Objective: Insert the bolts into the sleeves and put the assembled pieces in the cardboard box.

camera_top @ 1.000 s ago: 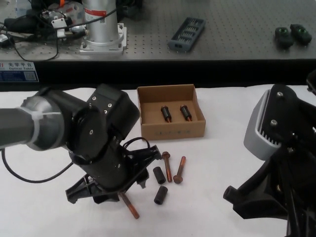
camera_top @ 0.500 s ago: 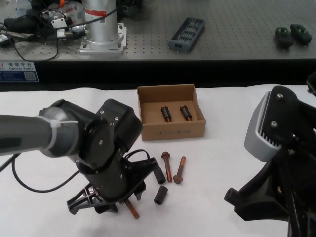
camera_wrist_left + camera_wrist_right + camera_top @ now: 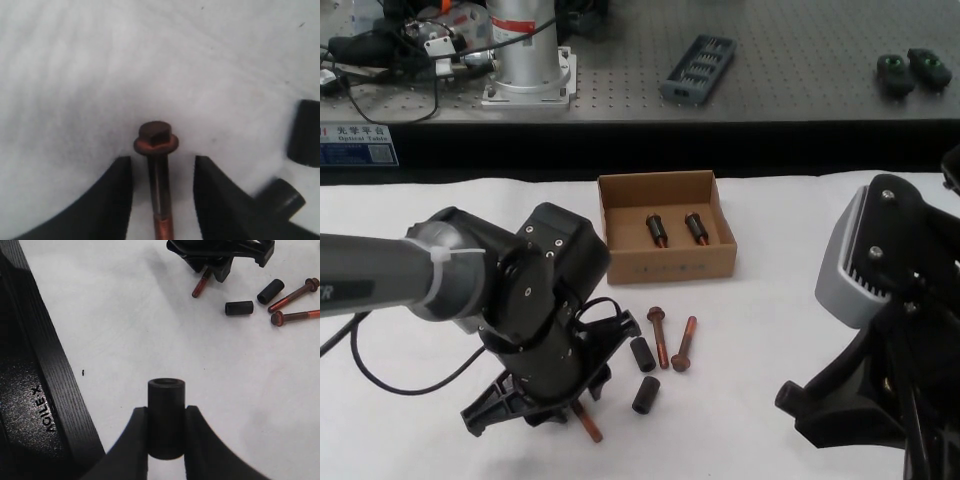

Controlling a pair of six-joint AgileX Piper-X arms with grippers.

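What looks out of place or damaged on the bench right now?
Nothing stands out. Two assembled pieces lie in the cardboard box; loose bolts and sleeves lie on the white cloth, none visibly damaged.

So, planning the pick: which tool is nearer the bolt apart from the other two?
Left. The left tool, open, straddles the bolt; the right tool, holding a sleeve, sits well away.

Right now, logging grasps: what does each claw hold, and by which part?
Right claw pinches a sleeve by its sides, near one end. Left claw straddles a bolt, ungripped.
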